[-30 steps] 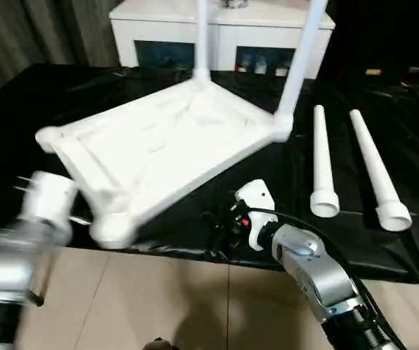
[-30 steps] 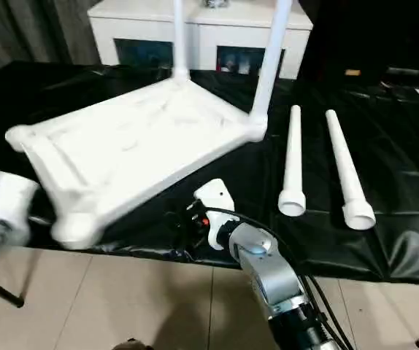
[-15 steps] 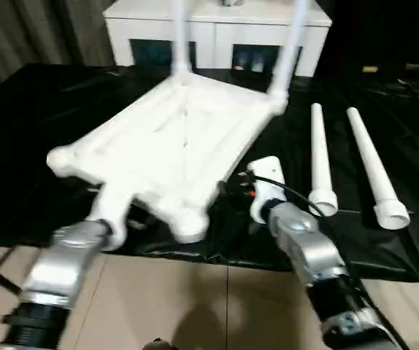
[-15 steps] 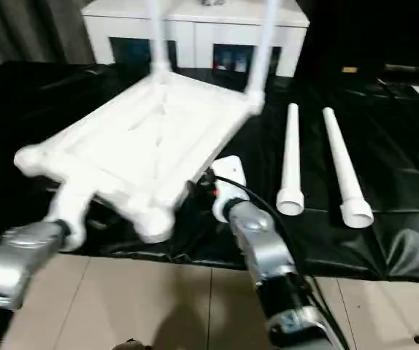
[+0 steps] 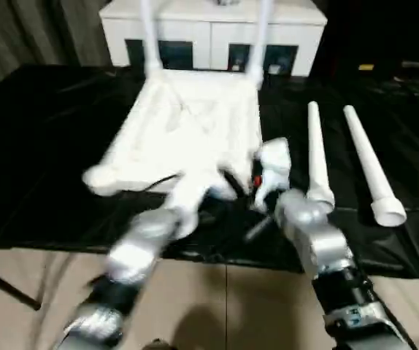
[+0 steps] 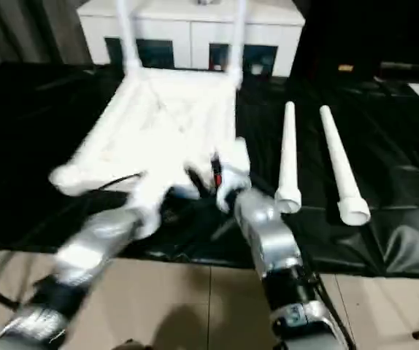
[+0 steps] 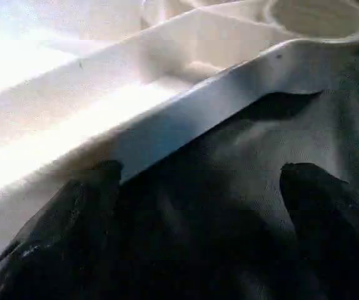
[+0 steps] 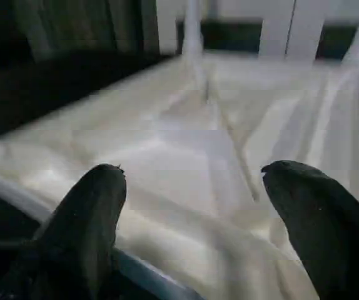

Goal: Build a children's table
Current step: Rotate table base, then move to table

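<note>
Tabletop (image 5: 191, 135) lies ribbed underside up, two legs (image 5: 149, 36) standing; both pincers gape wide, empty.

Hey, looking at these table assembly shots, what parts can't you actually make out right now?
- Tops of the two fitted legs: cut off by the top edge of the head views.
- Near edge of the tabletop: covered by both arms in the head views.
- Left gripper: motion blur in the head views hides any contact with the tabletop.
- Contents of the white cabinet: too small and blurred.
- Loose legs: socket detail too small.
</note>
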Robot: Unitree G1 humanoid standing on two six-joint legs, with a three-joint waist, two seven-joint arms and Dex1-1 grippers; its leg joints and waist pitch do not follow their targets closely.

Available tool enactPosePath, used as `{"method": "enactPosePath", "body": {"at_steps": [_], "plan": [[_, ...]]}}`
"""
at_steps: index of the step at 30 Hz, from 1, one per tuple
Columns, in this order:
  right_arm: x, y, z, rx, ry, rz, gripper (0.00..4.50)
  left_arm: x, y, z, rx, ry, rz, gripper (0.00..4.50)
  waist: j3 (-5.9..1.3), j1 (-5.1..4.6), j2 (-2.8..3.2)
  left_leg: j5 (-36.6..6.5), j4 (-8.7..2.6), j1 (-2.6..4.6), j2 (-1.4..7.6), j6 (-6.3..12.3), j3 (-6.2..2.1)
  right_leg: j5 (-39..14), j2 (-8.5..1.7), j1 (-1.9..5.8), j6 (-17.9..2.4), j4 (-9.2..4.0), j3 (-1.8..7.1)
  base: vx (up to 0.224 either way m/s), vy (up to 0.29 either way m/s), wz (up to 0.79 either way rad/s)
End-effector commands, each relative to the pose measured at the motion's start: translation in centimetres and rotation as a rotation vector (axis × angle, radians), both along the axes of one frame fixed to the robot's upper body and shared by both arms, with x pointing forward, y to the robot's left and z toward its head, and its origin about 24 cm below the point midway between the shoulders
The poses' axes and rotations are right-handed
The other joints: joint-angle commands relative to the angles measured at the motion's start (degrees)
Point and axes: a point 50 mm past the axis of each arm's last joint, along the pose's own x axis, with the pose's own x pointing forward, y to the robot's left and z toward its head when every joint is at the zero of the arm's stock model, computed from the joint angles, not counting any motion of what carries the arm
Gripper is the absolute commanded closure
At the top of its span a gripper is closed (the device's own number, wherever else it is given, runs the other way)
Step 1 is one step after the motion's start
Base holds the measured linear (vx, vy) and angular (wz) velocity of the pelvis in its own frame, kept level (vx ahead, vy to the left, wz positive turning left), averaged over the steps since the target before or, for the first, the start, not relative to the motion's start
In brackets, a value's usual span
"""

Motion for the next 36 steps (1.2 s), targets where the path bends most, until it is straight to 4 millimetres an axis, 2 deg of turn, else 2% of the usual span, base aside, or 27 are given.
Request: {"method": "enactPosePath", "body": {"at_steps": [1, 2, 4, 6, 7, 8, 9, 11, 13, 14, 19, 20, 21, 22, 23, 24, 25, 26, 27, 28, 29, 31, 32, 33, 34, 35, 36], "plan": [[-0.2, -0.9, 0.8, 0.01, -0.023, -0.027, 0.52, 1.1, 0.1, 0.9, 0.011, -0.074, 0.033, 0.01, -3.83, -0.11, 0.07, -7.9, -3.89, 1.01, 1.29, -0.71, -0.23, 4.5, -3.63, 2.76, -9.8, -3.99, 2.3, 0.0, 0.0, 0.0], [-0.4, -1.2, 0.9, 0.001, -0.025, -0.034, 0.52, 1.3, -0.1, 1.1, 0.011, -0.091, 0.035, 0.01, -3.87, -0.09, 1.3, -7.6, -3.87, 0.97, 1.33, -0.72, -0.43, 5.5, -3.74, 2.72, -10.3, -3.73, 2.2, 0.0, 0.0, 0.0], [-1.0, -2.0, 0.8, -0.031, -0.031, -0.071, 0.52, 1.6, 0.1, 1.7, 0.005, -0.13, 0.035, 0.01, -4.01, -0.36, 1.44, -8.2, -3.75, 1.08, 1.33, -1.01, -0.47, 7.2, -3.62, 2.97, -10.5, -3.81, 2.14, 0.0, 0.0, 0.0], [-1.3, -2.3, 0.7, -0.035, -0.029, -0.087, 0.52, 1.6, 0.4, 2.0, -0.012, -0.145, 0.038, 0.01, -4.01, -0.48, 1.01, -6.4, -3.63, 0.71, 1.12, -0.19, -0.41, 9.8, -3.63, 3.32, -11.3, -3.56, 2.12, 0.0, 0.0, 0.0], [-1.7, -2.6, 0.7, -0.046, -0.032, -0.116, 0.52, 1.3, 0.8, 2.5, -0.038, -0.182, 0.028, 0.01, -4.11, -0.46, 1.79, -6.5, -3.45, 0.81, 1.12, 0.39, -0.41, 9.5, -3.74, 3.1, -11.9, -3.49, 2.08, 0.0, 0.0, 0.0], [-1.9, -2.9, 0.7, -0.055, -0.033, -0.139, 0.52, 1.1, 1.0, 2.8, -0.059, -0.213, 0.022, 0.01, -4.06, -0.61, 1.48, -6.0, -3.45, 0.59, 1.27, 0.93, -0.38, 9.4, -3.76, 3.32, -12.2, -3.62, 2.12, 0.0, 0.0, 0.0], [-2.2, -3.3, 0.5, -0.061, -0.017, -0.169, 0.52, 0.7, 1.5, 3.3, -0.089, -0.24, 0.034, 0.01, -4.02, -0.59, 1.93, -5.9, -3.5, 0.65, 1.35, 0.87, -0.47, 9.4, -3.73, 3.23, -12.5, -3.45, 2.07, 0.0, 0.0, 0.0], [-3.2, -4.0, -0.1, -0.095, 0.001, -0.25, 0.52, -0.3, 3.7, 4.2, -0.152, -0.315, 0.195, 0.01, -3.93, -1.19, 1.93, -6.7, -3.56, 0.64, 1.47, 1.49, -0.31, 8.1, -3.52, 3.04, -12.7, -3.65, 1.98, 0.0, 0.0, 0.0], [-3.5, -4.1, -0.1, -0.1, -0.002, -0.256, 0.52, -0.4, 4.2, 4.4, -0.157, -0.342, 0.23, 0.01, -3.67, -1.61, 2.27, -9.9, -3.84, 0.83, 1.41, 1.39, -0.28, 2.5, -3.37, 2.73, -12.2, -4.21, 1.89, 0.0, 0.0, 0.0], [-4.1, -4.3, -0.2, -0.09, -0.022, -0.284, 0.52, -1.2, 5.2, 4.9, -0.158, -0.424, 0.266, 0.01, -3.54, -1.53, 2.0, -11.7, -4.06, 0.99, 1.65, 1.14, -0.35, -1.6, -3.63, 2.68, -11.6, -4.55, 2.04, 0.0, 0.0, 0.0], [-4.4, -3.5, -0.5, 0.039, 0.031, -0.291, 0.52, -2.6, 7.5, 5.3, -0.216, -0.458, 0.429, 0.01, -3.01, -2.16, 1.59, -15.2, -4.71, 1.01, 1.63, 0.41, -0.21, -9.7, -3.4, 1.87, -9.3, -5.41, 2.21, 0.0, 0.0, 0.0], [-4.4, -3.5, -0.5, 0.039, 0.031, -0.291, 0.52, -2.6, 7.5, 5.3, -0.216, -0.458, 0.429, 0.01, -3.01, -2.11, 1.86, -15.3, -4.73, 1.0, 1.66, 0.07, -0.29, -10.6, -3.45, 1.81, -9.0, -5.38, 2.2, 0.0, 0.0, 0.0], [-4.2, -2.8, -0.4, 0.047, 0.029, -0.26, 0.52, -2.6, 7.7, 5.5, -0.245, -0.453, 0.457, 0.01, -3.22, -2.42, 2.46, -16.8, -3.14, 3.5, 2.12, -2.94, 1.62, -13.6, -1.69, -0.54, -6.9, -6.89, 3.86, 0.0, 0.0, 0.0], [-4.0, -2.5, -0.5, 0.044, 0.03, -0.249, 0.52, -2.5, 7.6, 5.9, -0.26, -0.458, 0.465, 0.01, -2.55, -2.69, 1.5, -23.9, -2.43, 5.51, 1.14, -6.74, 2.56, -21.7, 0.66, -1.61, -5.4, -7.28, 3.71, -0.055, 0.001, -0.36], [-3.9, -2.3, -0.5, 0.039, 0.029, -0.239, 0.52, -2.3, 7.5, 6.1, -0.263, -0.462, 0.474, 0.01, -1.93, -2.41, 1.46, -28.5, -2.97, 7.22, 1.08, -7.43, 2.67, -26.2, 2.12, -2.11, -3.7, -7.52, 3.48, -0.055, 0.001, -0.36], [-3.8, -2.1, -0.6, 0.036, 0.029, -0.235, 0.52, -2.3, 7.5, 6.3, -0.263, -0.466, 0.482, 0.01, -1.72, -2.7, 1.48, -31.1, -3.25, 8.45, 1.27, -7.11, 2.53, -27.1, 2.62, -2.56, -3.1, -7.48, 3.15, -0.028, -0.028, -0.61], [-3.8, -2.0, -0.6, 0.029, 0.031, -0.229, 0.52, -2.2, 7.4, 6.4, -0.265, -0.467, 0.482, 0.01, -1.13, -3.07, 1.66, -36.6, -3.94, 10.9, 1.84, -5.74, 2.09, -29.6, 3.01, -3.2, -3.4, -7.47, 2.39, 0.02, -0.006, -0.68], [-3.6, -1.7, -0.7, 0.005, 0.022, -0.221, 0.52, -1.9, 7.2, 6.6, -0.259, -0.469, 0.479, 0.01, -0.2, -3.21, 0.99, -39.4, -6.2, 6.36, 1.36, -1.73, 0.09, -28.8, 0.49, 1.01, -3.8, -6.82, 0.75, 0.053, 0.029, -0.9], [-3.5, -1.7, -0.7, -0.003, 0.026, -0.22, 0.52, -1.8, 7.1, 6.6, -0.255, -0.47, 0.477, 0.01, -0.73, -3.93, 1.83, -40.7, -6.24, 6.36, 0.66, -0.26, -0.01, -34.4, -0.94, 2.57, -2.8, -7.76, 0.37, 0.052, 0.056, -0.59], [-3.3, -1.6, -0.7, -0.012, 0.024, -0.215, 0.52, -1.7, 7.1, 6.6, -0.253, -0.471, 0.478, 0.01, -1.12, -4.34, 1.89, -39.5, -5.98, 6.69, 0.32, 0.23, -0.04, -35.2, -1.49, 2.87, -3.2, -8.14, 0.36, 0.074, 0.055, -0.38], [-3.3, -1.5, -0.7, -0.012, 0.024, -0.211, 0.52, -1.7, 7.1, 6.6, -0.251, -0.471, 0.481, 0.01, -1.47, -4.78, 1.7, -34.0, -5.97, 4.91, -0.08, 0.99, -0.1, -34.6, -2.41, 5.38, -3.6, -8.61, 0.24, 0.0, 0.0, 0.0], [-3.2, -1.3, -0.7, 0.003, 0.031, -0.19, 0.52, -1.8, 7.2, 6.4, -0.242, -0.457, 0.49, 0.01, -2.55, -5.21, 0.99, -24.4, -5.72, 3.07, -0.83, 2.54, 0.07, -32.0, -3.07, 7.76, -4.3, -8.9, 0.8, 0.08, 0.045, -0.25], [-3.2, -1.3, -0.7, -0.001, 0.029, -0.183, 0.52, -1.8, 7.2, 6.4, -0.24, -0.456, 0.491, 0.01, -3.16, -5.52, 0.9, -19.1, -5.3, 2.92, -1.6, 4.47, 0.11, -27.3, -2.72, 8.46, -7.0, -8.62, 1.25, 0.086, 0.041, -0.2], [-3.2, -1.2, -0.7, -0.005, 0.027, -0.178, 0.52, -1.8, 7.3, 6.3, -0.239, -0.457, 0.492, 0.01, -3.16, -5.52, 0.9, -19.1, -5.3, 2.92, -1.6, 4.47, 0.11, -27.3, -2.72, 8.46, -7.0, -8.62, 1.25, 0.123, 0.012, -0.02], [-3.2, -1.2, -0.7, -0.009, 0.03, -0.167, 0.52, -1.9, 7.3, 6.2, -0.236, -0.45, 0.496, 0.01, -3.73, -5.87, 1.01, -13.5, -4.71, 3.63, -2.08, 7.18, 0.32, -19.0, -1.89, 8.64, -12.7, -8.0, 1.36, 0.15, -0.009, 0.12], [-3.2, -1.1, -0.8, -0.003, 0.034, -0.163, 0.52, -1.9, 7.4, 6.2, -0.233, -0.449, 0.498, 0.01, -4.0, -6.05, 1.26, -11.7, -4.7, 4.82, -1.88, 8.84, 0.32, -13.8, -1.37, 8.29, -16.3, -7.4, 1.05, 0.245, -0.008, 0.16], [-3.2, -1.1, -0.9, 0.002, 0.04, -0.157, 0.52, -2.0, 7.6, 6.1, -0.227, -0.448, 0.502, 0.01, -4.4, -5.94, 1.23, -7.9, -4.32, 4.65, -2.25, 10.46, 0.18, -7.0, -0.82, 9.3, -18.2, -6.57, 1.03, 0.176, -0.007, 0.13]]}}
